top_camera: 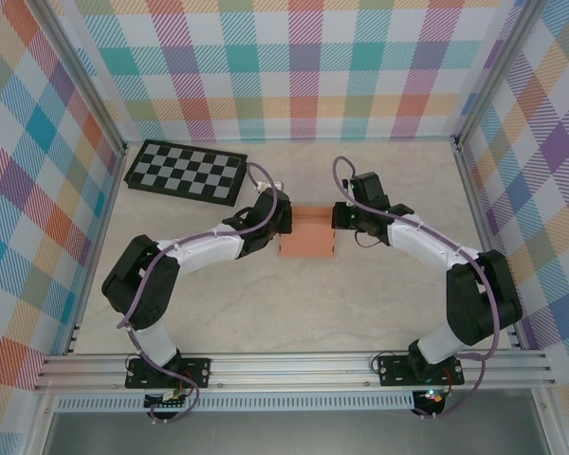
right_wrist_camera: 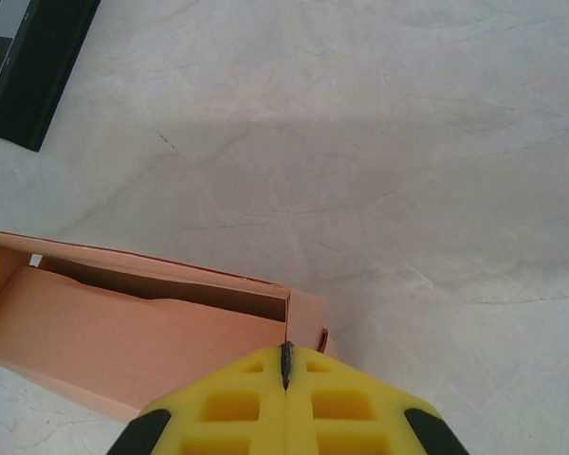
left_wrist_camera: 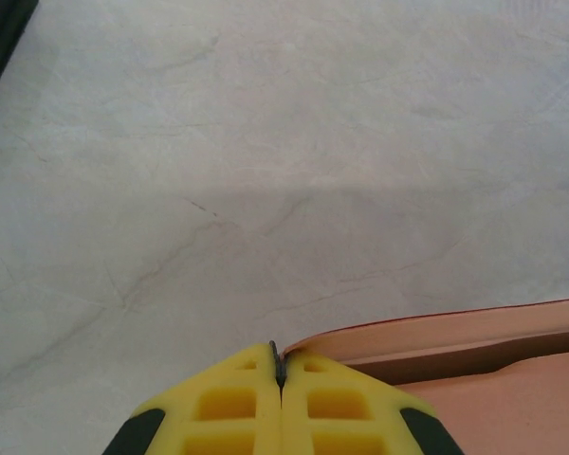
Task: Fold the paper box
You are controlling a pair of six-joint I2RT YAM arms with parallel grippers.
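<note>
The paper box [top_camera: 306, 234] is salmon-orange card standing as a shallow open tray at the table's middle. My left gripper [top_camera: 283, 224] sits at its left end and is shut. In the left wrist view its yellow fingertips [left_wrist_camera: 303, 365] are pressed together, and the box's far wall [left_wrist_camera: 455, 332] curves in to touch the right tip. My right gripper [top_camera: 339, 220] is at the box's right end and is also shut. In the right wrist view the box's corner edge [right_wrist_camera: 287, 318] runs straight down to the seam between its fingertips [right_wrist_camera: 308, 365]. The box floor [right_wrist_camera: 123, 341] lies to the left.
A black-and-grey checkerboard [top_camera: 185, 172] lies at the back left; its corner [right_wrist_camera: 33, 66] also shows in the right wrist view. Plaid walls enclose the pale marbled table [top_camera: 379, 303]. An aluminium rail [top_camera: 294, 370] runs along the near edge.
</note>
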